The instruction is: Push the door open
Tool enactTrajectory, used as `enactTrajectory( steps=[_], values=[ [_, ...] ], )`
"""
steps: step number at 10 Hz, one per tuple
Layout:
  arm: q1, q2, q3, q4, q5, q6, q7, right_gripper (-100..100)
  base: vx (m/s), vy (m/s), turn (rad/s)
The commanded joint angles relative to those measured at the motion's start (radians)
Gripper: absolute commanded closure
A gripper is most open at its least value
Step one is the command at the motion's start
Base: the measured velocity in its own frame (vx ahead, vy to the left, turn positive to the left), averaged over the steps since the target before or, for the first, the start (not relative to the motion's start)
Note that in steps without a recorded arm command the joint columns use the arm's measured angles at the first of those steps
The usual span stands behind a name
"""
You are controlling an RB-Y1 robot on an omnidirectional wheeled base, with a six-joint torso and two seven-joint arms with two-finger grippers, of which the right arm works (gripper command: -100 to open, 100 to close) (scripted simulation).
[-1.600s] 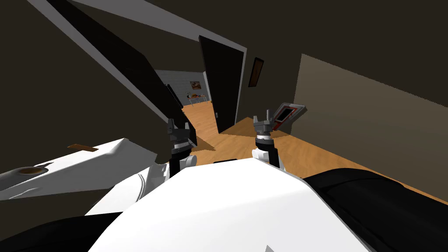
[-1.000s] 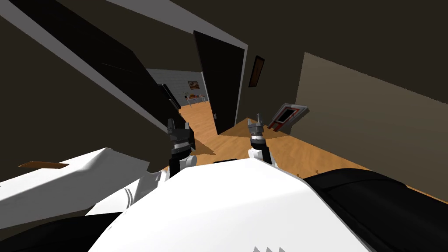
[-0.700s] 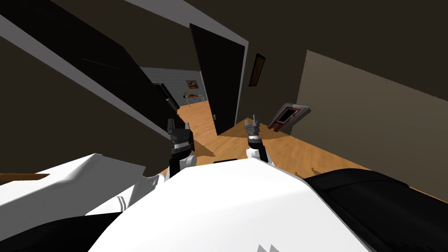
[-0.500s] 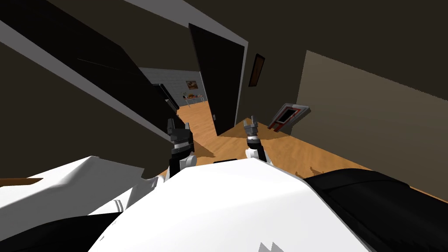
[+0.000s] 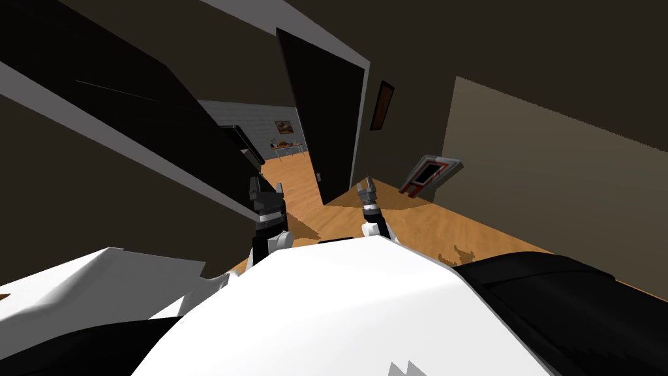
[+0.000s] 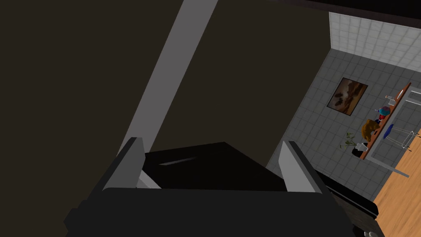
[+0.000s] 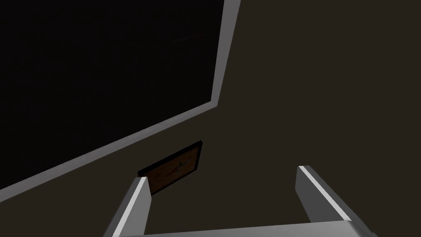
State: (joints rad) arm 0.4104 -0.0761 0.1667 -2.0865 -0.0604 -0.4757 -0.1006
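The dark door (image 5: 329, 111) stands ajar in its grey frame (image 5: 360, 124), with a small handle (image 5: 318, 176) low on its free edge. Through the gap beside it I see a room with a tiled wall. My right gripper (image 5: 366, 188) hangs open just right of the door's lower corner, close to its face. In the right wrist view the right gripper (image 7: 222, 193) faces the dark door panel (image 7: 102, 74) and the grey frame (image 7: 222, 53). My left gripper (image 5: 264, 190) is open by the left side of the doorway; the left wrist view shows the left gripper (image 6: 209, 164) holding nothing.
A long dark panel with a grey border (image 5: 130, 111) runs close along my left. A red and grey framed object (image 5: 430, 171) leans on the right wall, and a picture (image 5: 381, 106) hangs beside the door. Wooden floor (image 5: 417, 222) lies ahead. White furniture (image 5: 98, 281) sits at my left.
I have moved forward a little, so the view shifted slightly and the white furniture slid further left. My right gripper turned edge-on and moved left toward the door.
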Motion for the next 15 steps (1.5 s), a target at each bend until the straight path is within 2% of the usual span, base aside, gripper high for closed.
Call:
enactTrajectory(
  steps=[1, 15],
  values=[
    [-0.014, -0.005, 0.014, 0.038, 0.001, -0.011, -0.001, -100, 0.108, 0.024, -0.037],
    [-0.123, -0.036, 0.171, 0.334, 0.011, -0.081, -0.005, -100, 0.097, 0.018, -0.037]
  ],
)
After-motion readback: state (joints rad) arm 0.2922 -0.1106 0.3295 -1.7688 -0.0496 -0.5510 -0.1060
